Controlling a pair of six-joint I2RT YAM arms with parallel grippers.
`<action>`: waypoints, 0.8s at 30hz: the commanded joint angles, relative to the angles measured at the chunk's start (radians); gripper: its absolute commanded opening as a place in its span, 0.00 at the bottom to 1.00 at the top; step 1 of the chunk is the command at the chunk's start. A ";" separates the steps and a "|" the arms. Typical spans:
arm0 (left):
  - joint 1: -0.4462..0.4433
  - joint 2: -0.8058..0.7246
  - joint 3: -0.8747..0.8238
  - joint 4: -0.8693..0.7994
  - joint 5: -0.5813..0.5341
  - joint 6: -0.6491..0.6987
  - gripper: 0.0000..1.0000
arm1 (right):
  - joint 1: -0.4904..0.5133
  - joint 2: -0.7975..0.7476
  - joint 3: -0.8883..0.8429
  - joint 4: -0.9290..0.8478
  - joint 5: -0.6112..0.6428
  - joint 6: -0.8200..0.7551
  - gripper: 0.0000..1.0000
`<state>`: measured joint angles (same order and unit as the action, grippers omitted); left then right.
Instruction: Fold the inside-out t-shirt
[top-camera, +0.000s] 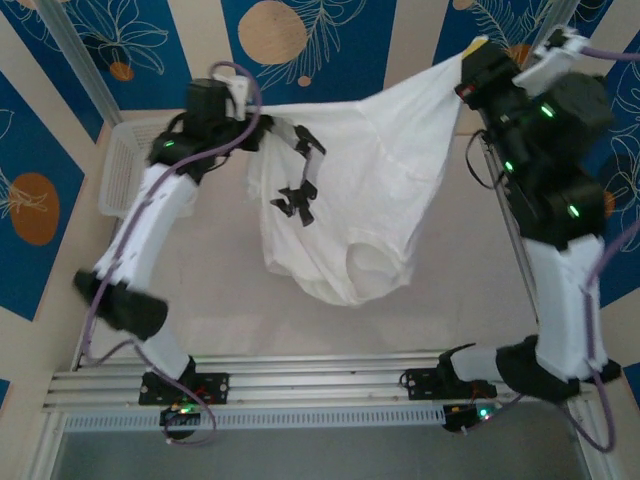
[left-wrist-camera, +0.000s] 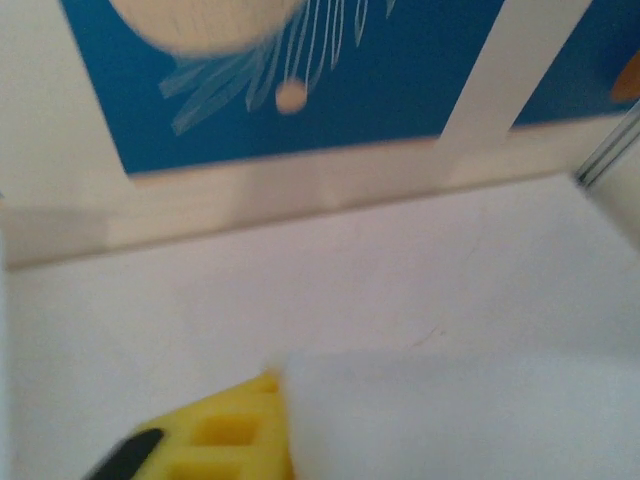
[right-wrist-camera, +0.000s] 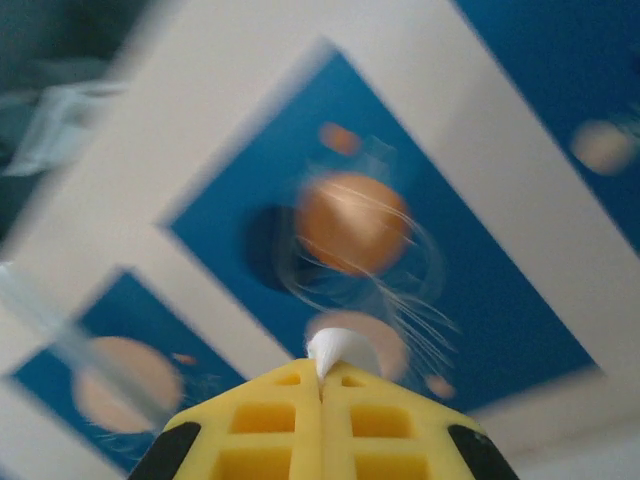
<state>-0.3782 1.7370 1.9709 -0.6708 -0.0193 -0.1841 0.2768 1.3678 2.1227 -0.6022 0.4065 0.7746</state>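
Observation:
The inside-out t-shirt (top-camera: 370, 190) is white, thin and wrinkled, and it hangs in the air above the table. Its top edge is stretched between my two grippers, and its neck opening sags at the bottom. High at the back right, my right gripper (top-camera: 472, 60) is shut on one corner. In the right wrist view a white tuft of cloth (right-wrist-camera: 338, 350) pokes out between the closed yellow jaws of this gripper (right-wrist-camera: 322, 378). My left gripper (top-camera: 263, 127) is at the shirt's left end. In the left wrist view, cloth (left-wrist-camera: 460, 420) lies against one yellow finger (left-wrist-camera: 225, 435) and hides the other.
A white mesh basket (top-camera: 120, 165) stands at the table's left edge behind my left arm. A metal rail (top-camera: 300, 385) runs along the near edge, and a frame post (top-camera: 503, 215) runs down the right side. The patterned back wall (top-camera: 330, 50) is close behind the shirt.

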 joint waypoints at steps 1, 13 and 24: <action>0.014 0.172 -0.009 0.028 0.081 -0.031 0.46 | -0.168 0.204 -0.132 -0.265 -0.125 0.216 0.00; -0.054 -0.113 -0.493 0.127 0.296 -0.042 0.70 | -0.323 0.373 -0.385 -0.095 -0.362 -0.138 0.71; -0.109 -0.667 -1.109 0.234 0.222 -0.238 0.70 | 0.272 -0.056 -1.007 0.103 -0.459 -0.579 0.65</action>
<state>-0.4908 1.2037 0.9127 -0.4728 0.2207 -0.3645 0.3981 1.2797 1.2446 -0.4831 -0.0933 0.3584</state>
